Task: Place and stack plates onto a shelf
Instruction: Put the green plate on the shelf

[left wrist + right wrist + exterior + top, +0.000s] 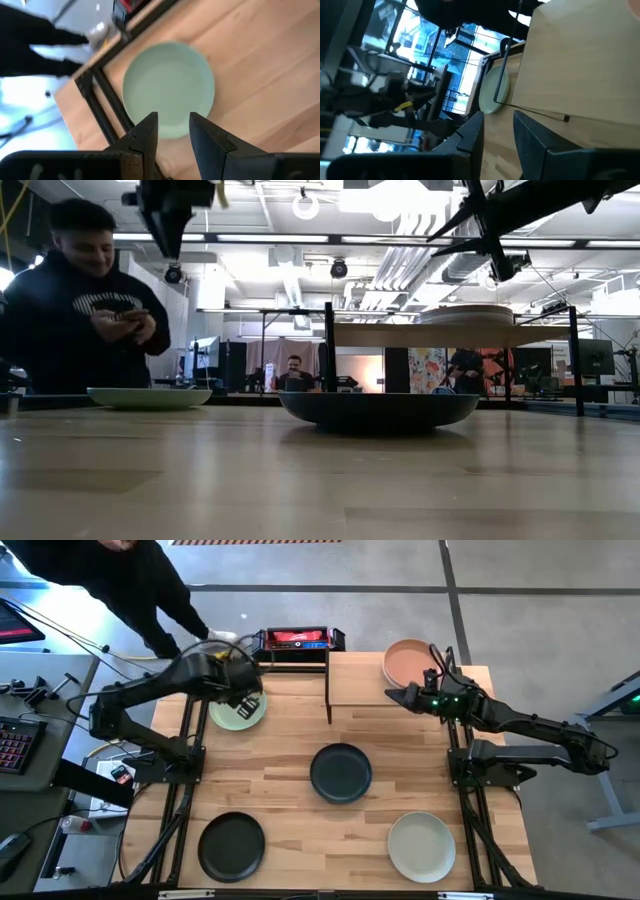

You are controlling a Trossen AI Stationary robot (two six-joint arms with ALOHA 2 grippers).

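A pale green plate (236, 713) (169, 85) (150, 396) lies flat near the table's far left corner. My left gripper (243, 698) (172, 127) hovers open above it, pointing down, touching nothing. The shelf (360, 680) (450, 334) (570, 65) stands at the far edge, and a terracotta pink plate (409, 662) rests on its far right part. My right gripper (398, 695) (497, 135) is open and empty over the shelf's near edge, beside that plate. A dark teal plate (341, 772) (380, 408), a black plate (232, 845) and an off-white plate (421, 846) lie flat on the table.
A red-and-black box (295, 640) sits behind the shelf's left end. A person (120, 580) (85, 300) stands beyond the table's far left corner. The shelf's left black post rises between the two grippers. Bare wood (300, 820) lies between the plates.
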